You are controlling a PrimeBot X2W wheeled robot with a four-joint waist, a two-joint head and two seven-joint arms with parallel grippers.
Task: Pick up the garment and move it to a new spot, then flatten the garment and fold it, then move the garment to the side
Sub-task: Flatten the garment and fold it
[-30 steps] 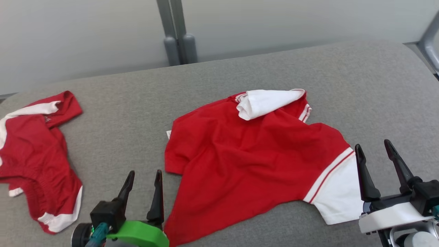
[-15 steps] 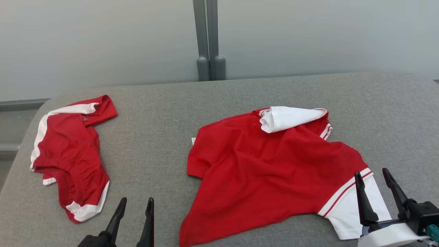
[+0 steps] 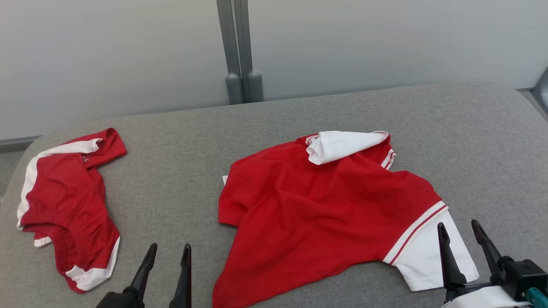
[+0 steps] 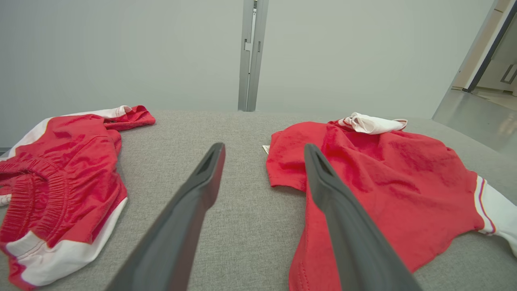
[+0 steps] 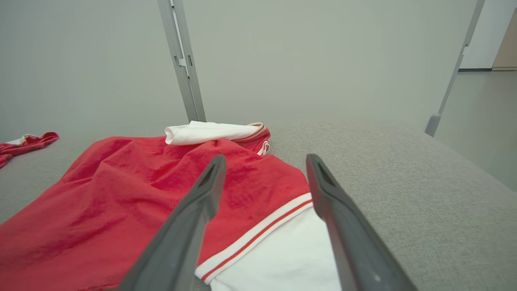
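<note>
The garment (image 3: 325, 209), a red jersey with white stripe trim, lies crumpled on the grey table (image 3: 180, 145) right of centre, plain red side up, no number showing. A white flap (image 3: 342, 143) is turned over at its far edge, and a white sleeve (image 3: 428, 256) sticks out at the near right. My left gripper (image 3: 168, 250) is open near the table's front, just left of the jersey (image 4: 383, 182). My right gripper (image 3: 459, 228) is open beside the white sleeve (image 5: 282, 258), holding nothing.
A pair of red shorts with white trim (image 3: 64, 201) lies bunched at the table's left end (image 4: 60, 178). A grey post (image 3: 237, 47) stands behind the table against a pale wall. Bare grey surface lies between the two garments and to the far right.
The head camera has swung, so the whole picture shifted a little leftward. Both grippers stay open, low in the view; the garments lie as before.
</note>
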